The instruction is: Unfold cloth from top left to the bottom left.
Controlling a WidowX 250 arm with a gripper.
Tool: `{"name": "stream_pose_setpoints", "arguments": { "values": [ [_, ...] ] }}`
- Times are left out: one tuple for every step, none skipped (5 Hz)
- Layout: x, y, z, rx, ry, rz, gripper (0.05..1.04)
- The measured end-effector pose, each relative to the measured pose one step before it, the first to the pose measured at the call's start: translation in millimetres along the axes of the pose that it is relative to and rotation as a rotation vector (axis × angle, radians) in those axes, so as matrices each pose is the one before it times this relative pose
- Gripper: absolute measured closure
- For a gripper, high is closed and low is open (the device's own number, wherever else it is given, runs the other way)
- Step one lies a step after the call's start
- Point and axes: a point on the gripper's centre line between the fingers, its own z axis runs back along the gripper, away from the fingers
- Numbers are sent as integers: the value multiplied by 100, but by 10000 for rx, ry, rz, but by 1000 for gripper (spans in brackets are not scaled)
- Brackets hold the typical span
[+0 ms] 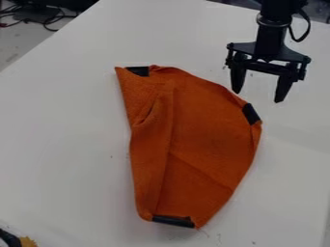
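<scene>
At the upper right of the camera view, the black gripper [259, 97] hangs with its two fingers spread apart and nothing between them. It is above and to the right of the orange cloth [206, 140], near the cloth's upper right edge. The cloth lies partly folded on the white table, with a fold running down its left side and a small gap in the layers at the upper left. Black patches show at its top left corner, its right edge and its bottom edge.
The white table [58, 140] surrounds the cloth. Dark cables [44, 20] lie beyond the table edge at the upper left. A black and yellow object [18, 240] shows at the bottom left corner.
</scene>
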Motion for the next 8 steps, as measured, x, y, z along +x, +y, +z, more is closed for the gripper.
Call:
{"name": "stream_pose_setpoints", "arguments": {
  "values": [
    [-497,164,-1405,110,367,-11,83],
    [-1547,2128,-1445,318,418,219,83],
    [-438,2874,1198,161,-258,485,83],
    [-629,1102,189,202,-214,110,83],
    [95,3227,793,301,-289,376,83],
    [-987,934,-920,39,54,36,83],
    [-1153,1293,-1620,-331,246,339,83],
    [-422,385,-640,-264,15,-32,83]
  ]
}}
